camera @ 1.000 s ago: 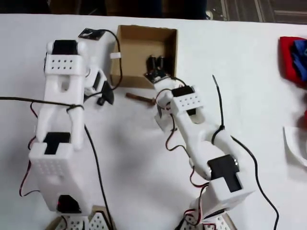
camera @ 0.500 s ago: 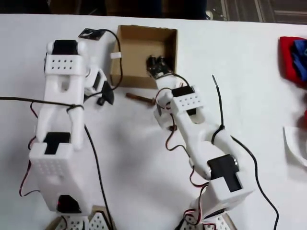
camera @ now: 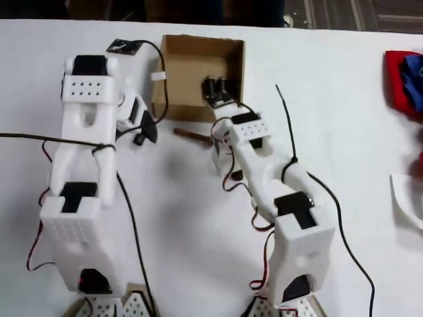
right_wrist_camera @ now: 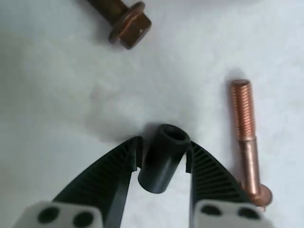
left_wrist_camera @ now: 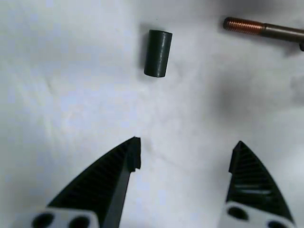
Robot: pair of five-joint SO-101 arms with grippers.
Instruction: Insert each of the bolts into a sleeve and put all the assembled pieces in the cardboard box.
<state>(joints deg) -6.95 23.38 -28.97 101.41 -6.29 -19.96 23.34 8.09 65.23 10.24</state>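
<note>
Far left on my feed, the left arm (camera: pixel 82 165) stretches up the table (camera: pixel 178 218). Its left gripper (left_wrist_camera: pixel 186 145) hangs over the bare white surface with the fingers spread wide and nothing between them. Ahead of the tips a loose sleeve (left_wrist_camera: pixel 158 53), short and black, lies on its side, apart from both fingers. Well apart from it, I see the copper-coloured end of a threaded bolt (left_wrist_camera: pixel 261 29).

Moving right, the cardboard box (camera: pixel 173 72) sits open at the far side of the table. A few dark pieces (camera: pixel 217 92) lie against its right inner wall, and I cannot tell what they are. Just in front of the box's near wall a brown bolt (camera: pixel 192 135) lies flat between the two arms.

Next comes the right arm (camera: pixel 264 172), angled toward the box's near right corner. The right gripper (right_wrist_camera: pixel 164 152) has its fingers drawn narrow, pinching a gripped sleeve (right_wrist_camera: pixel 161 171), black and tilted, with its open bore facing the wrist camera. A copper bolt (right_wrist_camera: pixel 247 142) lies just beside one finger. A flanged bolt head (right_wrist_camera: pixel 128 23) rests farther ahead.

At the far right edge lies a red and blue cloth (camera: pixel 404 76).
</note>
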